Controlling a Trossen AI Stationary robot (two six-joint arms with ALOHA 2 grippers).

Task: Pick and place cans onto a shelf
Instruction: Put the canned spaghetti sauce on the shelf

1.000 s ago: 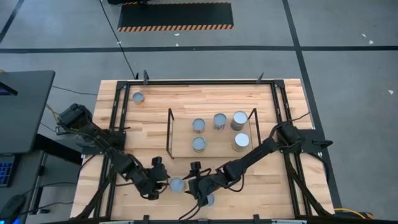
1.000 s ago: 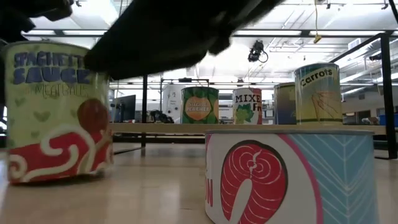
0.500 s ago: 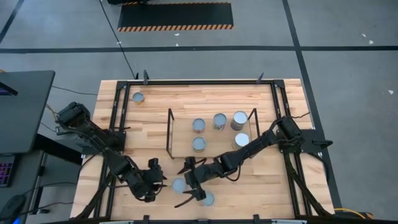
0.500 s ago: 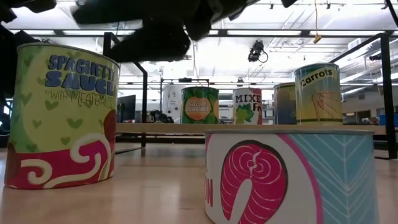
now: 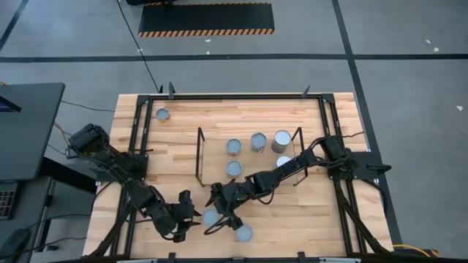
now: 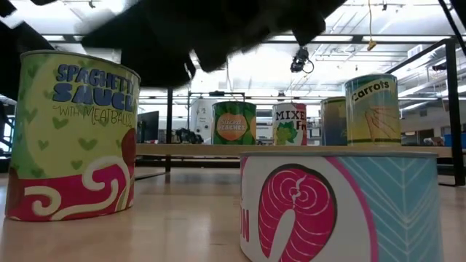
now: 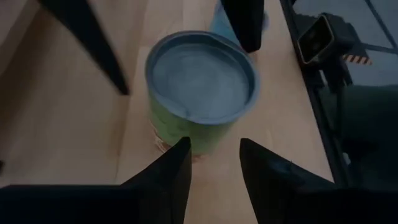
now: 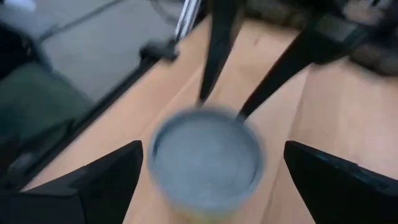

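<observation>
A can with a green "Spaghetti Sauce" label (image 5: 210, 217) (image 6: 73, 138) stands upright on the table near the front edge. My right gripper (image 5: 219, 210) (image 8: 212, 149) is open wide, one finger on each side of this can, apart from it. My left gripper (image 5: 189, 213) (image 7: 214, 146) is on the can's left, open by a narrow gap, its fingertips just short of the can's wall (image 7: 186, 134). A salmon-label can (image 5: 243, 233) (image 6: 342, 204) stands close by on the right. The shelf (image 5: 219, 175) carries several cans (image 5: 257, 141).
One can (image 5: 162, 115) stands alone at the table's far left corner. The shelf's black wire ends (image 5: 199, 157) rise at mid-table. My right arm (image 5: 292, 166) reaches across the shelf's near right corner, over a can there. Bare wood lies right of the salmon can.
My right gripper has opened wide and swung toward the table's left and far side, its fingers now on either side of the spaghetti can. The can has shifted slightly and stands upright. My left gripper has kept its narrow gap.
</observation>
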